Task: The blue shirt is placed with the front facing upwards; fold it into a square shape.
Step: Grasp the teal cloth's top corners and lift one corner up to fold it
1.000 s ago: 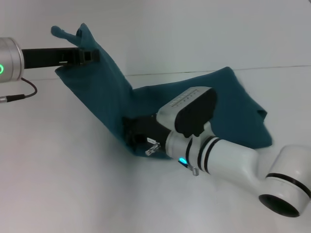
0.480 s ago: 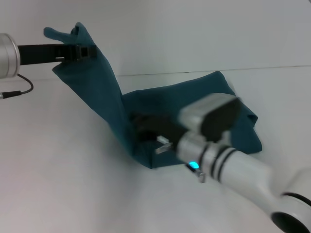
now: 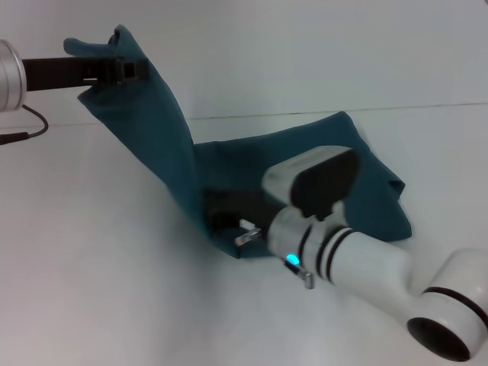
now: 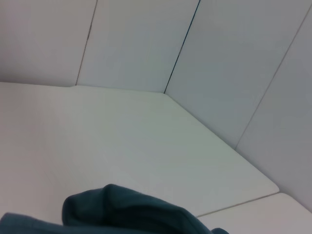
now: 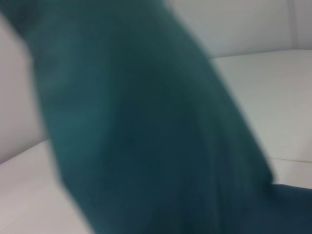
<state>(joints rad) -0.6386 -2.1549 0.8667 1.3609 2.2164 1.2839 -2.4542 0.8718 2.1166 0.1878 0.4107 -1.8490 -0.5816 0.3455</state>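
Observation:
The blue shirt [image 3: 305, 149] lies partly on the white table, and one side of it is pulled up into a steep, taut sheet. At the far left my left gripper [image 3: 114, 70] is raised high and shut on the lifted edge, with a tuft of fabric poking past its fingers. My right gripper [image 3: 217, 210] is low at the near end of the same edge, shut on the cloth close to the table. The left wrist view shows a bunched fold of the shirt [image 4: 126, 209]. Shirt fabric [image 5: 136, 136] fills most of the right wrist view. No lettering shows.
The white table [image 3: 91, 267] stretches out on the near left and on the far right. A pale panelled wall [image 4: 146, 44] stands behind it. A black cable [image 3: 30, 130] hangs from the left arm.
My left gripper has carried the lifted edge a little up and to the left. The right arm swung right, then settled back, and the shirt's right edge has drawn inward.

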